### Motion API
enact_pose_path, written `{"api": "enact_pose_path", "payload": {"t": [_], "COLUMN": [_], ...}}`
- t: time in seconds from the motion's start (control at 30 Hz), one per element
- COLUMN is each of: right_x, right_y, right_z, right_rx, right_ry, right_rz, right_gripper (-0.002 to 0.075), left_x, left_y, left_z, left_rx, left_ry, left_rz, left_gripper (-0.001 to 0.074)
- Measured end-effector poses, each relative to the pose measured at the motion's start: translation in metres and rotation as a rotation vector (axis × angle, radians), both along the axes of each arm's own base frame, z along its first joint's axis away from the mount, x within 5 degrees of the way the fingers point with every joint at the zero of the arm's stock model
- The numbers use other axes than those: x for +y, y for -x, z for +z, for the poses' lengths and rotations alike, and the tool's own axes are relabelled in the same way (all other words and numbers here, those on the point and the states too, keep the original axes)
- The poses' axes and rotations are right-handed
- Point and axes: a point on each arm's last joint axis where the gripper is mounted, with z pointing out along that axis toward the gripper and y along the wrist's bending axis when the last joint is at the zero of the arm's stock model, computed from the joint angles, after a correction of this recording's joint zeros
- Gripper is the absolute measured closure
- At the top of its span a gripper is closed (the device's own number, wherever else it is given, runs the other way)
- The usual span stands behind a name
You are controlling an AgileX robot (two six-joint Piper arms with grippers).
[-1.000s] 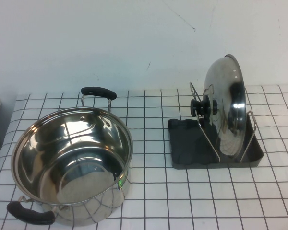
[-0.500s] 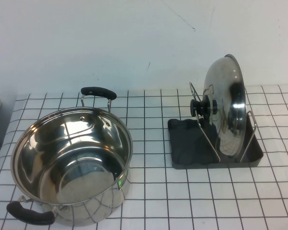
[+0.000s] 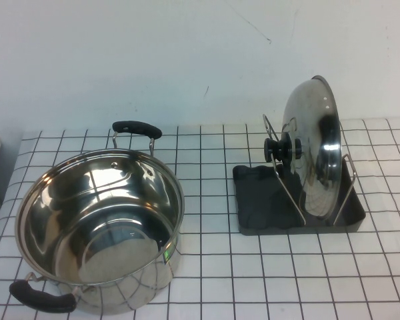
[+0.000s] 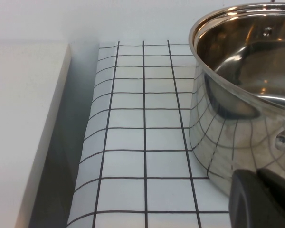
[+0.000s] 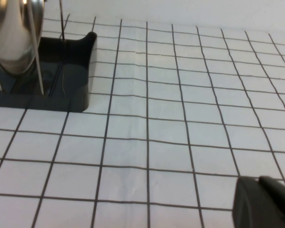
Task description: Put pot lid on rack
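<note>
High view shows the domed shiny steel pot lid (image 3: 311, 150) standing on edge in the dark grey wire-looped rack (image 3: 297, 207), right of the steel pot (image 3: 100, 230) (task apparently done). Neither pincer appears there; the right pincer (image 5: 263, 202), shut on nothing, is nearer; left pincer (image 4: 259, 199) likewise shut on nothing.

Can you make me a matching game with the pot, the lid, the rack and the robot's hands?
Things:
1. pot lid
2. rack
3. steel pot
4. left hand and right hand

Places or states:
A. open on top, nothing inside, on the robot's left side
B. standing on edge between wire loops
C. not visible from the high camera
D. dark grey tray on the checked cloth, on the robot's right side

Pairs: 1-B, 2-D, 3-A, 4-C
</note>
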Motion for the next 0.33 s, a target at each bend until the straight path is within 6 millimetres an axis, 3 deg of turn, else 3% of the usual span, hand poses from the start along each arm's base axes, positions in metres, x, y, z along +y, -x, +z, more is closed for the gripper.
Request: {"api": "enact_pose_path", "payload": {"t": [0.33], "right_x": [-0.0001], "right_y": [0.0000], "right_z": [0.0001], "right_rx": [-0.001], "right_ry": [0.002], "right_rz": [0.000], "right_gripper": [0.0728], "left_x": [0.0000], "left_y": [0.0000], "left_z": [0.0000], "left_rx": [0.000], "left_ry": [0.000], "left_rz": [0.000], "left_gripper": [0.0737]}}
